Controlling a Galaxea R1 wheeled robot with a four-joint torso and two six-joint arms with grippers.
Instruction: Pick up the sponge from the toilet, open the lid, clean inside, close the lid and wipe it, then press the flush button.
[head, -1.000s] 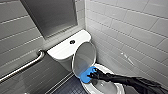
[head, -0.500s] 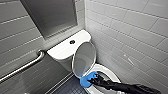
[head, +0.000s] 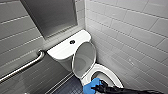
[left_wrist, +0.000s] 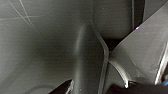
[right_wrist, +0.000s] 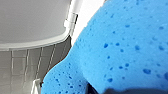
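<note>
The white toilet (head: 65, 50) stands in the corner with its lid (head: 84, 60) raised and leaning back against the tank. The bowl rim (head: 111, 72) is uncovered. My right gripper (head: 99, 89) reaches in from the lower right, shut on the blue sponge (head: 89, 87), which rests against the near left side of the rim. In the right wrist view the porous sponge (right_wrist: 120, 45) shows large, beside a white edge of the toilet (right_wrist: 71, 20). The round flush button (head: 72, 42) sits on the tank top. My left gripper (left_wrist: 92, 88) is open, facing dark grey surfaces.
A metal grab bar (head: 22, 67) runs along the left wall under a recessed grey panel (head: 50, 17). A white tiled wall (head: 130, 37) stands close on the toilet's right. Dark tiled floor (head: 67, 87) lies to the left of the bowl.
My right gripper has carried the sponge along the bowl's left rim toward the near side. The lid and the camera have stayed where they were.
</note>
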